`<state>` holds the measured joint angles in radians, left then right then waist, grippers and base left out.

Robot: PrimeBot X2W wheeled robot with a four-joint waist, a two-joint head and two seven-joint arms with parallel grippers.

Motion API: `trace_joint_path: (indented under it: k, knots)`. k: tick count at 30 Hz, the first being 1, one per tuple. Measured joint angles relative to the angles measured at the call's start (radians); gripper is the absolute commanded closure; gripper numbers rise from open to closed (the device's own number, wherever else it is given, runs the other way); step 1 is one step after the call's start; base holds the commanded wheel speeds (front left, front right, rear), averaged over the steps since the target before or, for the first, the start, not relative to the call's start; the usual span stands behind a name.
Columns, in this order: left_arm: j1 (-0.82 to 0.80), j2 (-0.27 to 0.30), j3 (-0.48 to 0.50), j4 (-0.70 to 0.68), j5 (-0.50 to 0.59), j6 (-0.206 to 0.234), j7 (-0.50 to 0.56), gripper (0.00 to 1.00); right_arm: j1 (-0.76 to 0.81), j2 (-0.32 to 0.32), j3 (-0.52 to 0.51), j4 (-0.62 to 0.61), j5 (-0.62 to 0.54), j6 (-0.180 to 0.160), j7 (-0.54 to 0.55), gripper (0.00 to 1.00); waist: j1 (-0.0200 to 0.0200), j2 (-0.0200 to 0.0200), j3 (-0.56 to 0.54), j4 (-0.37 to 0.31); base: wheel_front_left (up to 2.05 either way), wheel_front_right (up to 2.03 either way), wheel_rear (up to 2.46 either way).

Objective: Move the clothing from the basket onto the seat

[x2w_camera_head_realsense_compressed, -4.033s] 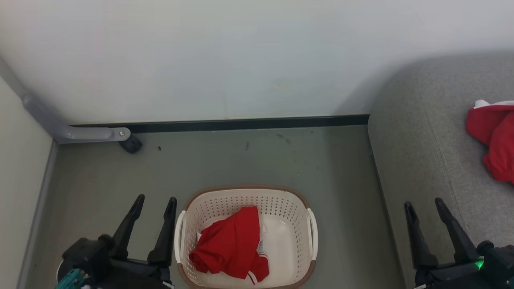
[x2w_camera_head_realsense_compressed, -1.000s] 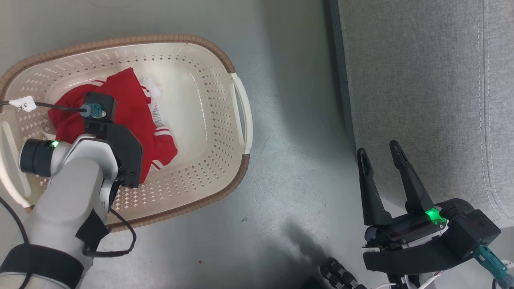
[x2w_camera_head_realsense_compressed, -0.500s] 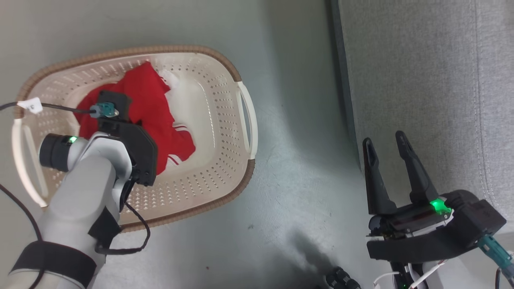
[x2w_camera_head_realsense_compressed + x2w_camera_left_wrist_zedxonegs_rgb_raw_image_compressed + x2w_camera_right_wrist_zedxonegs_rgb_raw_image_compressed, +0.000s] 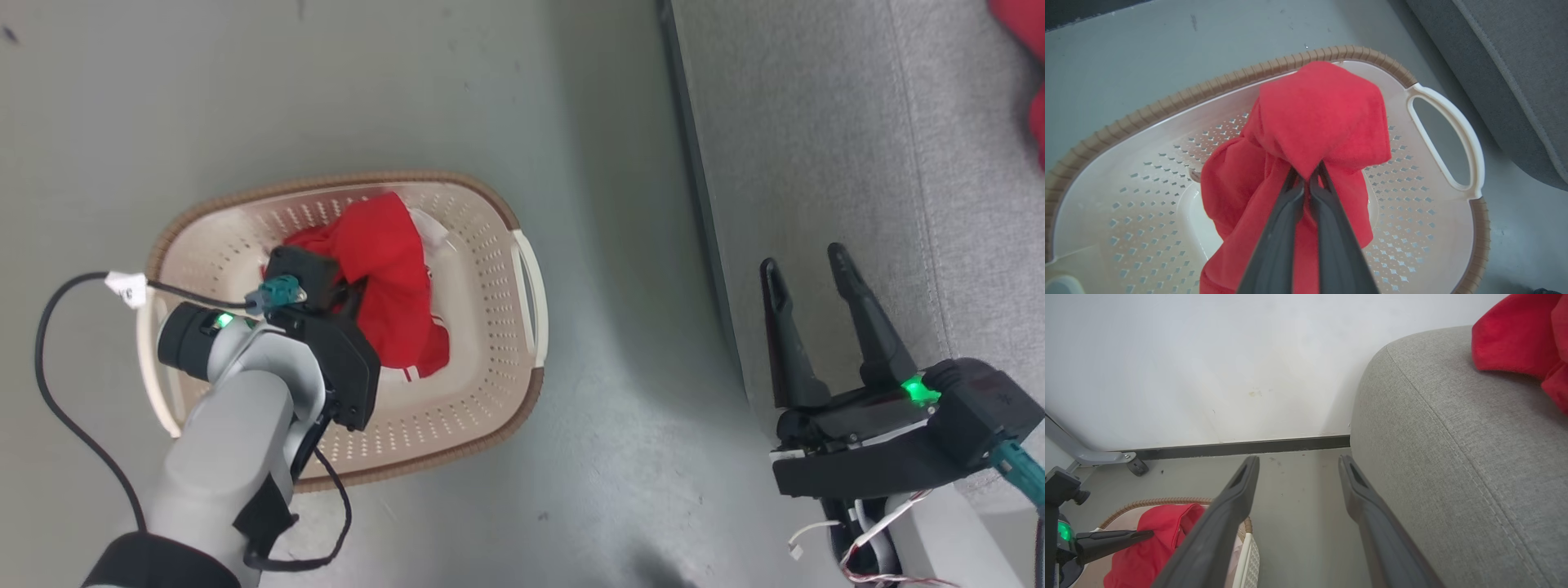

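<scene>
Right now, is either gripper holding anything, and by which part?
The left gripper is shut on the red garment, pinching a bunched fold; the right gripper is open, empty.

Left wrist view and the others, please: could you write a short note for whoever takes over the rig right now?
Left gripper: shut on a fold of the red garment, which is bunched up within the basket; the basket stands on the floor beside the seat.
Right gripper: open, empty, near the seat's edge.
Done: a second red garment lies on the seat.
Left: lift the held one clear, carry it to the seat, release.
</scene>
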<state>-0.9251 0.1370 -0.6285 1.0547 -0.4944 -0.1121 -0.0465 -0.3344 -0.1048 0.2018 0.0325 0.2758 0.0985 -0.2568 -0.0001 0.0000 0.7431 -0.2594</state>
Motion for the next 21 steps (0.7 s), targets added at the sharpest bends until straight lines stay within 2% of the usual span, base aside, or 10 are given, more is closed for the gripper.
trace_joint_path:
  k: [11, 21]
  knots:
    - [0.078, -0.021, -0.026, -0.1, -0.004, -0.012, -0.168, 1.0, -0.024, -0.027, -0.004, 0.067, 0.007, 0.016, 0.0, 0.0, -0.0001, -0.0001, -0.157, 0.052, 0.0, 0.0, 0.0]
    - [0.147, -0.03, -0.041, -0.239, -0.016, -0.013, -0.195, 1.0, -0.002, -0.048, 0.008, 0.129, 0.043, 0.022, 0.0, 0.0, -0.0001, -0.0001, -0.305, 0.103, 0.0, 0.0, 0.0]
